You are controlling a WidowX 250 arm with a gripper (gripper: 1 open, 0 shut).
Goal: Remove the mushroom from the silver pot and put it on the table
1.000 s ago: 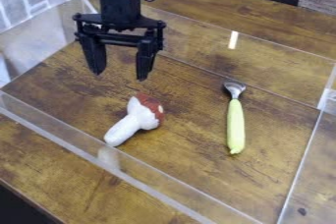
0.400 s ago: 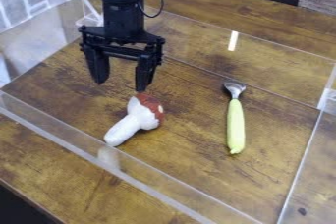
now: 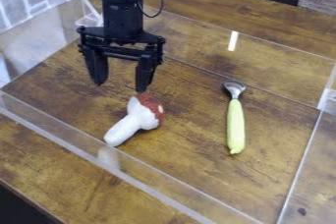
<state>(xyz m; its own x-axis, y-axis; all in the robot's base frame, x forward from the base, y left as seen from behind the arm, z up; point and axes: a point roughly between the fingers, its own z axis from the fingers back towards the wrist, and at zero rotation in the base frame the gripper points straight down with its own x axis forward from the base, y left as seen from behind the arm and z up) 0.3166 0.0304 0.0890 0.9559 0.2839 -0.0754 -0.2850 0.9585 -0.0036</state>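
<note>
The small toy mushroom (image 3: 136, 118) with white stem and reddish-brown cap lies on its side on the dark brown wood-plank worktop (image 3: 184, 159), near the front clear acrylic wall (image 3: 79, 141). Just above and behind its cap hangs the black gripper (image 3: 121, 74), fingers (image 3: 144, 71) spread wide apart, holding nothing. A yellow-handled utensil (image 3: 234, 120) lies well to the right, bare planks between.

A robot test bench in a lab — a wood-grain counter (image 3: 262, 41) fenced by low clear acrylic walls (image 3: 53, 120), with toy props laid out.
</note>
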